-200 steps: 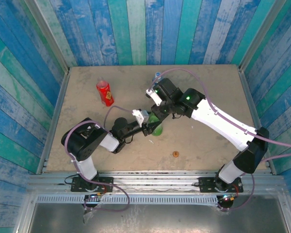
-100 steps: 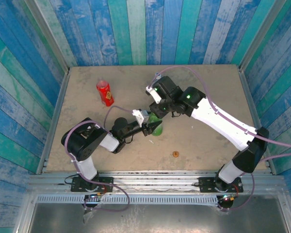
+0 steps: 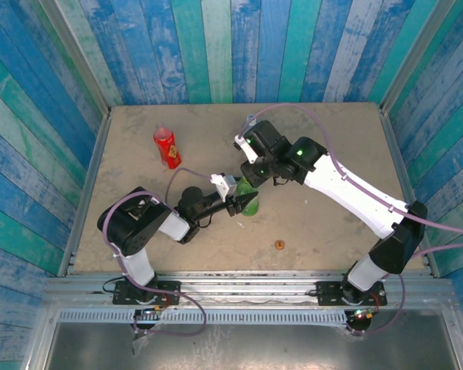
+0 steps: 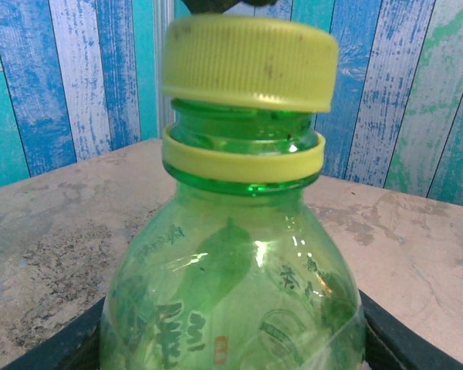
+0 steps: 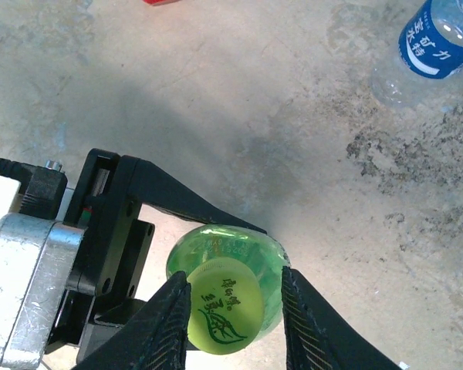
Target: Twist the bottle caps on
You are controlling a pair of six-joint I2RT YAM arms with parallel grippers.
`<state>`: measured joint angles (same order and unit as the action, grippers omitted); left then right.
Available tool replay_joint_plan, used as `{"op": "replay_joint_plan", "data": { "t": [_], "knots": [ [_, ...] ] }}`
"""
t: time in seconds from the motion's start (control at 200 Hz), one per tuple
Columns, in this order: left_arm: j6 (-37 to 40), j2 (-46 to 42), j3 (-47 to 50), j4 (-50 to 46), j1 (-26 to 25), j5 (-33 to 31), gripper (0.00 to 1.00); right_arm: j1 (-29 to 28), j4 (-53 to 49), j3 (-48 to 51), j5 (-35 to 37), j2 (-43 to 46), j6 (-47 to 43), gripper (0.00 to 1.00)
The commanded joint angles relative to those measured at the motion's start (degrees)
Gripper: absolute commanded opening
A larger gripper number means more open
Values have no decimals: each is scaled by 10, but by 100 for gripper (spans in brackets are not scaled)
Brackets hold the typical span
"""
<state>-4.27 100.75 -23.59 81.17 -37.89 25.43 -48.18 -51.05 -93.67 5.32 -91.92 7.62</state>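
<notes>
The translucent green bottle (image 3: pixel 250 205) stands upright mid-table with my left gripper (image 3: pixel 245 203) shut on its body. Its dark fingers (image 4: pixel 417 343) show at both lower corners of the left wrist view behind the green bottle (image 4: pixel 231 293). A light green cap (image 4: pixel 248 62) sits slightly crooked on the neck. My right gripper (image 5: pixel 231 308) hangs over it from above. One finger touches the cap (image 5: pixel 225 312); the other stands a small gap off. The red bottle (image 3: pixel 167 147) stands at the back left. The clear bottle (image 5: pixel 428 42) with blue label is beyond. An orange cap (image 3: pixel 278 245) lies near the front.
The clear bottle's top (image 3: pixel 250 120) peeks out behind my right arm (image 3: pixel 332 181) at the back. The table's raised edge (image 3: pixel 85 200) and blue plank walls close in the sides. Bare tabletop (image 3: pixel 339 139) lies to the right and at the back.
My right gripper has shifted slightly over the green bottle and its jaws have drawn in round the cap. The left gripper and bottle have stayed put.
</notes>
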Motion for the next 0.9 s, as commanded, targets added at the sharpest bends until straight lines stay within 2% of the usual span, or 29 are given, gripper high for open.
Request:
{"op": "replay_joint_plan", "data": {
  "t": [0.0, 0.556, 0.891],
  "knots": [
    [10, 17, 11, -50, -2, 5, 59, 5, -18, 8, 1, -9, 6, 34],
    [10, 17, 10, -52, -2, 6, 59, 13, -39, 31, -3, -8, 5, 24],
    [10, 20, 9, -52, -2, 7, 59, 12, -40, 38, -39, -14, -17, 27]
  ]
}}
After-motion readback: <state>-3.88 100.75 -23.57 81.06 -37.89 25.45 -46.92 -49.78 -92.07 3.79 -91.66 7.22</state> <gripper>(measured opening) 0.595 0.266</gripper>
